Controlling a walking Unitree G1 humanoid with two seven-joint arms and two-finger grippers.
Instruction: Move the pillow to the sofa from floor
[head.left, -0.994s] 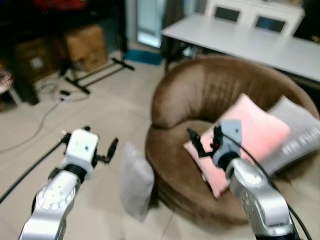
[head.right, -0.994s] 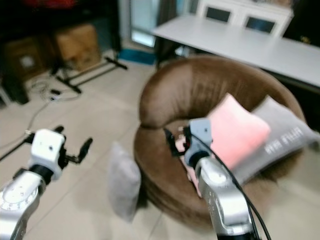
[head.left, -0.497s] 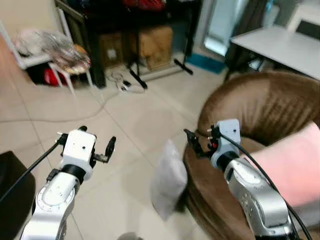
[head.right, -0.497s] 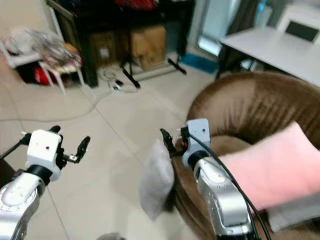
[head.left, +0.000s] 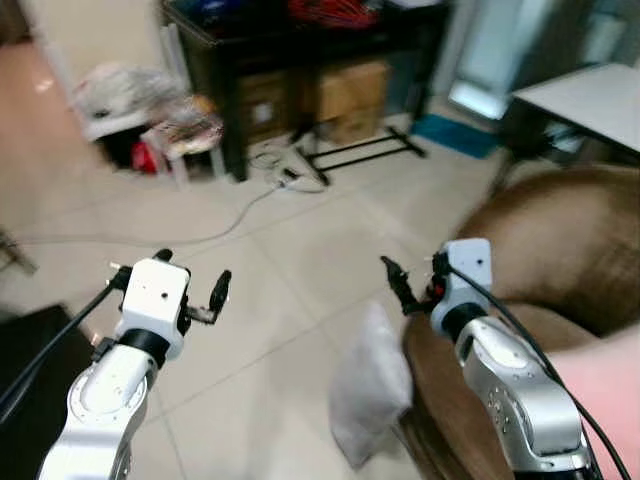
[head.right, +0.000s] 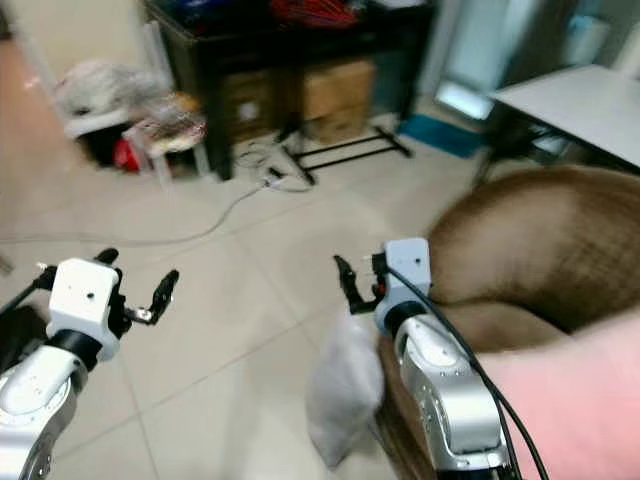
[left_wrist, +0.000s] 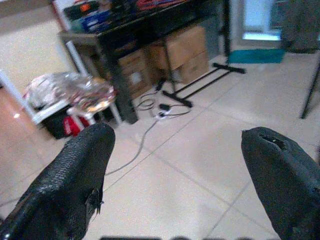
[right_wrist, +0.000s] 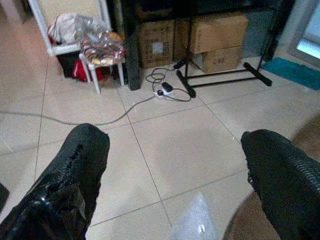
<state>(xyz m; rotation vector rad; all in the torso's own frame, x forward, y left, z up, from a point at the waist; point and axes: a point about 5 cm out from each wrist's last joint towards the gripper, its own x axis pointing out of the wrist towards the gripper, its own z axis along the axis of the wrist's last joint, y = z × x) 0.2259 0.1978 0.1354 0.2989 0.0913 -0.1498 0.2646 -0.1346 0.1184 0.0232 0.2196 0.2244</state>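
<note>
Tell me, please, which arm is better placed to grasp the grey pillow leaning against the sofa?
Right, probably. The right gripper hangs open just above the grey pillow beside the brown sofa; the open left gripper is farther off over bare tiles.

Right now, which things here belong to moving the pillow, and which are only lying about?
For the job:
- grey pillow, on the floor against the sofa
- brown sofa
- left gripper and right gripper, both open

Lying about:
- cardboard boxes
- floor cable
- pink cushion
</note>
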